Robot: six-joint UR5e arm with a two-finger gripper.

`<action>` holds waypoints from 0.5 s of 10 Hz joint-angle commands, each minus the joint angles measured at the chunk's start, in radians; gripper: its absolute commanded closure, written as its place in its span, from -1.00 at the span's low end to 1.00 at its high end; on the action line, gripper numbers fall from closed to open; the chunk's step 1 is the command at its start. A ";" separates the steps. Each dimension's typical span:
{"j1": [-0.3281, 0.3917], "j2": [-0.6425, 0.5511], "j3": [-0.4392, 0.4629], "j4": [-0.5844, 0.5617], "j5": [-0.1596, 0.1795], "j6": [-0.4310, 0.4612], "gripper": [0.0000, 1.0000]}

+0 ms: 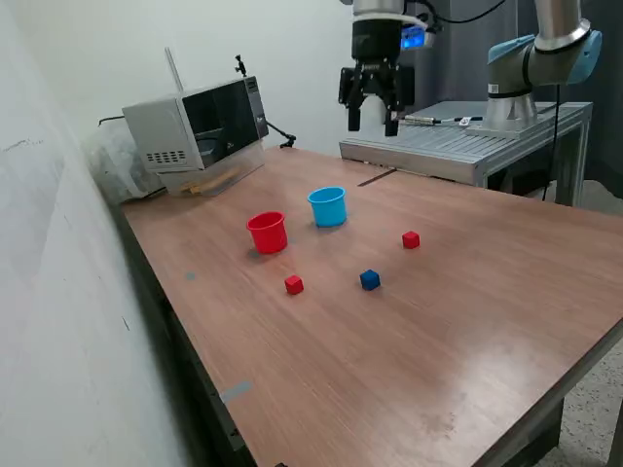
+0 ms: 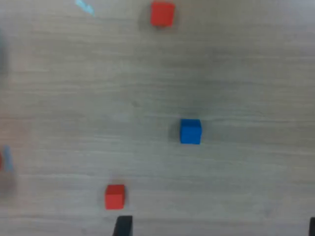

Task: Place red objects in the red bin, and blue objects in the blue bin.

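A red cup [image 1: 267,233] and a light-blue cup [image 1: 328,206] stand upright side by side on the wooden table [image 1: 467,321]. One red cube [image 1: 411,239] lies toward the exterior view's right of the cups. Another red cube [image 1: 294,284] and one dark blue cube [image 1: 369,280] lie in front of them. The wrist view shows the blue cube [image 2: 190,132] and both red cubes [image 2: 162,13] [image 2: 114,196]. A second blue cube is not in view. My gripper [image 1: 372,121] hangs high above the table's far side, open and empty; both of its fingertips [image 2: 123,225] show in the wrist view.
A grey microwave-like box [image 1: 200,131] sits at the table's far left corner by the wall. A metal platform [image 1: 458,146] with the arm's base [image 1: 531,68] stands behind the table. A cable [image 1: 375,177] lies near the far edge.
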 commanded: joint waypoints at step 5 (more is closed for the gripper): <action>0.005 0.341 -0.117 -0.094 0.000 0.071 -1.00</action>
